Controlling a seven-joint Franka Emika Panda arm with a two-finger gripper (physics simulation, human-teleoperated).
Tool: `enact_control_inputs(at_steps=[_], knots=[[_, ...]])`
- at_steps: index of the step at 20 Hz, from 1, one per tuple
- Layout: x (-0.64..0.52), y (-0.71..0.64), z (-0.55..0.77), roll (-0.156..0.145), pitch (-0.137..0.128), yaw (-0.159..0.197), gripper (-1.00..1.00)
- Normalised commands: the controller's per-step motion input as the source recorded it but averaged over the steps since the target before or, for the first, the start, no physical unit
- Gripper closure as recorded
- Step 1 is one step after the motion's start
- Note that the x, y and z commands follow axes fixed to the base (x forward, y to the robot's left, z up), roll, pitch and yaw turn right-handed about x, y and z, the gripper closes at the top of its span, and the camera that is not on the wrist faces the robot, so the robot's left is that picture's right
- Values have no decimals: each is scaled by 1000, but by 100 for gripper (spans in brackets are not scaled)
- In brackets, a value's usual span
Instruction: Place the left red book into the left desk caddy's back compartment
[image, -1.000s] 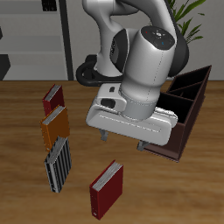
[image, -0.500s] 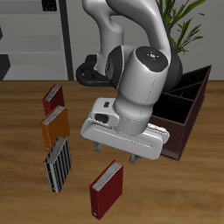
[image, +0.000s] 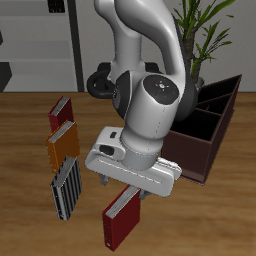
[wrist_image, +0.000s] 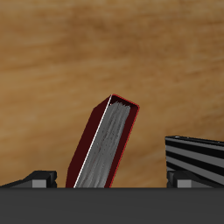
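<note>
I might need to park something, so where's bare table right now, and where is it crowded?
Bare wood lies at the table front corner, beside the striped book, and between the left red book and the left desk caddy. Crowded: the column of smaller red book, orange book and striped book.

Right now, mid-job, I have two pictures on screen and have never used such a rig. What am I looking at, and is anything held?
One picture looks down at the table from outside; the other comes from a camera on the arm's hand. The white arm ends in a two-finger gripper, hanging above the left red book, which stands upright on the wooden table. The hand camera sees that book too. Nothing is held; the fingers stand apart. Nearby lie a striped book, an orange book and a smaller red book. The left desk caddy is the dark box.
</note>
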Motion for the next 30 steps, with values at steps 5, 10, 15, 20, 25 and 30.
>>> enact_control_inputs(at_steps=[5, 10, 15, 20, 25, 30], knots=[[23, -8, -385, 0, 31, -26, -100], [30, 34, -429, 17, 46, -22, -100], [-6, 112, -365, 28, 31, -32, 100], [-59, 63, 53, 15, -11, -14, 100], [-133, 69, 404, 14, -55, 9, 100], [-209, 30, 534, -4, -70, 16, 100]])
